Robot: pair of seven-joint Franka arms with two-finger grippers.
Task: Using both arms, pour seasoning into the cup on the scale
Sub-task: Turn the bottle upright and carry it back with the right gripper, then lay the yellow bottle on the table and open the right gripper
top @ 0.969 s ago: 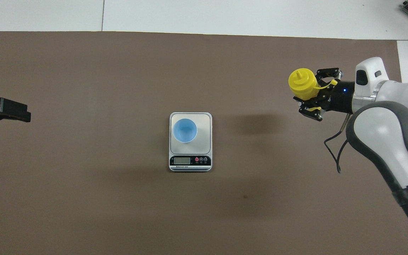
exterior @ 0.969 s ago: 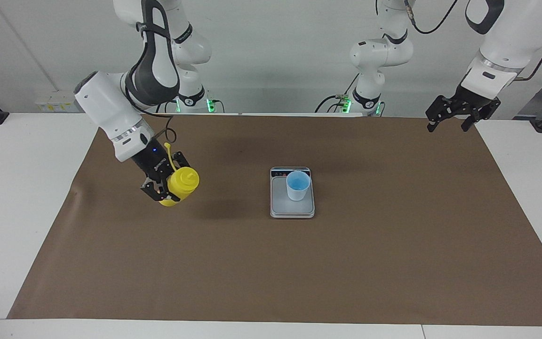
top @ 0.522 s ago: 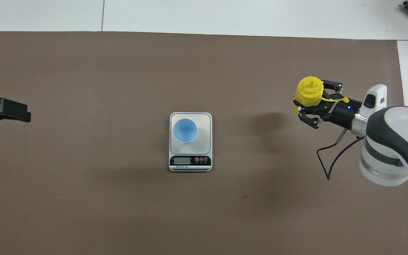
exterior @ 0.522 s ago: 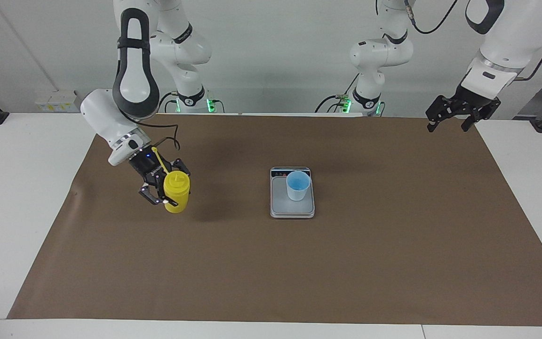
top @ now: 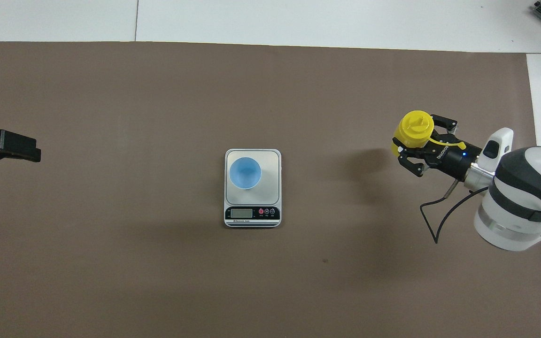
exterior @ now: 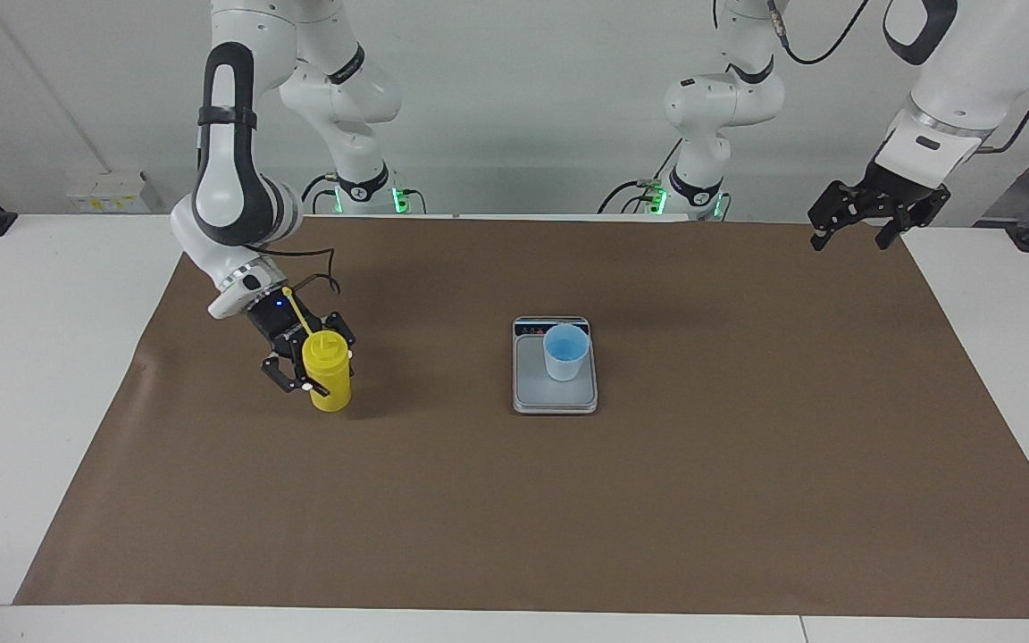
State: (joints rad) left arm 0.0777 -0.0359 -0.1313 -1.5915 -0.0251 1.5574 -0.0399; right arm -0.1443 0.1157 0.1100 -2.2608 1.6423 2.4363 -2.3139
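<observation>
The yellow seasoning bottle (exterior: 329, 382) is held upright just above the brown mat toward the right arm's end. My right gripper (exterior: 311, 362) is shut on its body from the side. In the overhead view the bottle's cap (top: 413, 127) shows beside that gripper (top: 424, 143). The light-blue cup (exterior: 565, 350) stands on the silver scale (exterior: 532, 391) at the mat's middle, also seen from overhead as cup (top: 245, 172) on scale (top: 271, 162). My left gripper (exterior: 861, 230) waits open over the mat's side edge at the left arm's end, also seen in the overhead view (top: 5, 146).
The brown mat (exterior: 514, 518) covers most of the white table. The scale's display strip (top: 251, 213) faces the robots. A black cable (top: 439, 220) loops from the right wrist above the mat.
My right arm has swung the bottle from tilted to upright and lowered it toward the mat, slightly nearer the robots. The left arm, cup and scale have not moved.
</observation>
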